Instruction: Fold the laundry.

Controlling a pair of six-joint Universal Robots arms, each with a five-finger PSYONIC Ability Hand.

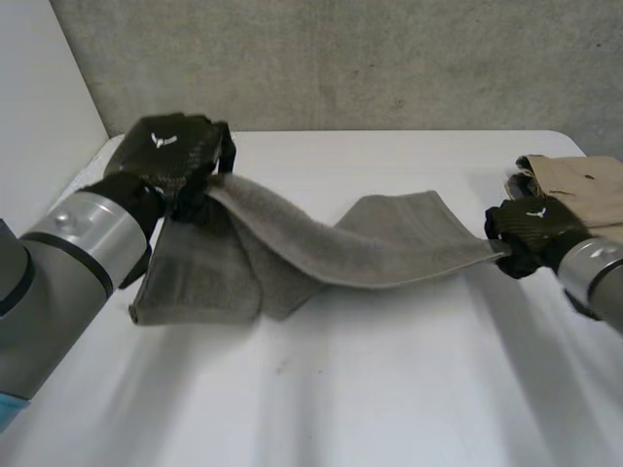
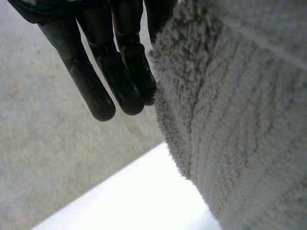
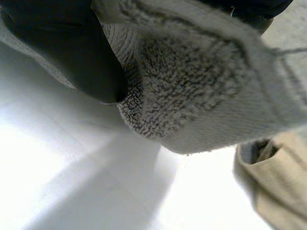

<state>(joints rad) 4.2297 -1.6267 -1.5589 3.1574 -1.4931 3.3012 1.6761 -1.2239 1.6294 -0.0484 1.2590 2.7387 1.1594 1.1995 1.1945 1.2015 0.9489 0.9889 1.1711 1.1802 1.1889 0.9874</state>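
2 hands share 1 grey towel (image 1: 389, 248) over the white table (image 1: 370, 399). The left hand (image 1: 175, 156) is raised over the far left part of the table, and the towel's left end runs up under it. From there a long band of towel stretches across to the right hand (image 1: 531, 233), which is low near the table's right edge.

Below the left hand, the rest of the towel hangs in folds above the table. Another flap shows behind the band, near the middle.

In the left wrist view, the fingers (image 2: 96, 86) are straight and pressed close together, pointing down alongside the towel's looped edge. The nearest of them touches the cloth. 1 more goes in behind the towel, which hangs from the hand; the pinch itself is covered by cloth.

In the right wrist view, 1 dark finger (image 3: 81, 57) presses into the towel's corner. The corner is doubled over and pinched between that finger and the black fingers on its other side, clear of the table.

A beige garment (image 1: 584, 185) lies crumpled on the table just behind the right hand, at the far right corner, near the pinched corner but apart from it. A rough grey wall (image 1: 389, 58) stands behind the table.
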